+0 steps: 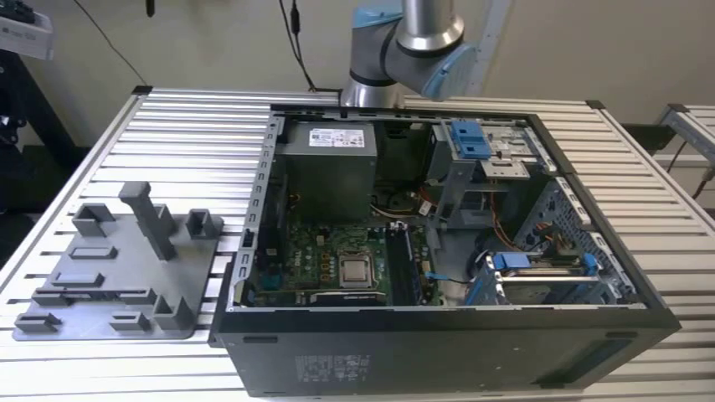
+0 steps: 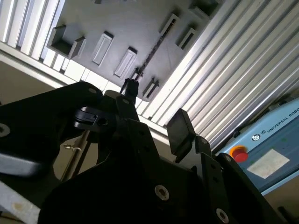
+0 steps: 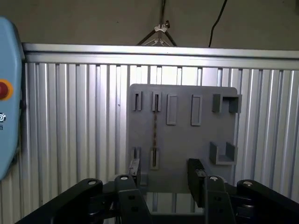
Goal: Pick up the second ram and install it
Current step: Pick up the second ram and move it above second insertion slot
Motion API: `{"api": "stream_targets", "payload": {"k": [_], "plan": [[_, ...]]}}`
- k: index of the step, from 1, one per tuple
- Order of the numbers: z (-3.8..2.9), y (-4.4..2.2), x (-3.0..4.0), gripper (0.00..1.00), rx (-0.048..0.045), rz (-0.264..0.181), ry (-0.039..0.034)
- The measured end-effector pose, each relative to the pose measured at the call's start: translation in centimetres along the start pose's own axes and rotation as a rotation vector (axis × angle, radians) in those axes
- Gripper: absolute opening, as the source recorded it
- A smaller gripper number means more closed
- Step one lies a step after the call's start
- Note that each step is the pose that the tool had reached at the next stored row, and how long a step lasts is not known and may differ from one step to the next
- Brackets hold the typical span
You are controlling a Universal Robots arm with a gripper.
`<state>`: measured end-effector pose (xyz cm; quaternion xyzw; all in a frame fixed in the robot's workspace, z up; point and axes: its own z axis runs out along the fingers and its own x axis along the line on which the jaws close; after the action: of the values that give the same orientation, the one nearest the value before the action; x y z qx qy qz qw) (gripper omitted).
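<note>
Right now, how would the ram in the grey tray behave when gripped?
Probably stiff and light: the second ram shows as a thin, straight edge. Standing on edge in the grey tray, it might tip if nudged.

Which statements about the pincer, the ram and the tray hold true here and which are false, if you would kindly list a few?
1. The pincer is open and holds nothing. True.
2. The second ram is already seated in the computer case. False: it stands on edge in the grey tray.
3. The grey tray rests on the slatted table. True.
4. The computer case is closed. False: its side is open and the motherboard shows.
5. The grey tray lies at the exterior view's right of the computer case. False: it lies at that view's left.
</note>
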<state>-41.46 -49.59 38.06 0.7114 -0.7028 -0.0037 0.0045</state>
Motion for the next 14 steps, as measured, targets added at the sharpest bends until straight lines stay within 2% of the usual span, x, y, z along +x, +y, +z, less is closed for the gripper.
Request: {"api": "stream_targets", "payload": {"k": [8,10,11,12,13,14], "plan": [[0.01,0.00,0.00,0.54,0.0000,0.000,-0.0002],[0.09,0.00,0.01,0.54,0.0001,0.000,-0.0027],[0.14,0.00,0.03,0.54,0.0003,0.000,-0.0123],[0.17,0.00,0.06,0.54,0.0003,0.000,-0.0258],[0.23,0.00,0.09,0.54,0.0005,0.000,-0.0359],[0.27,0.00,0.11,0.54,0.0000,0.000,-0.0424]]}}
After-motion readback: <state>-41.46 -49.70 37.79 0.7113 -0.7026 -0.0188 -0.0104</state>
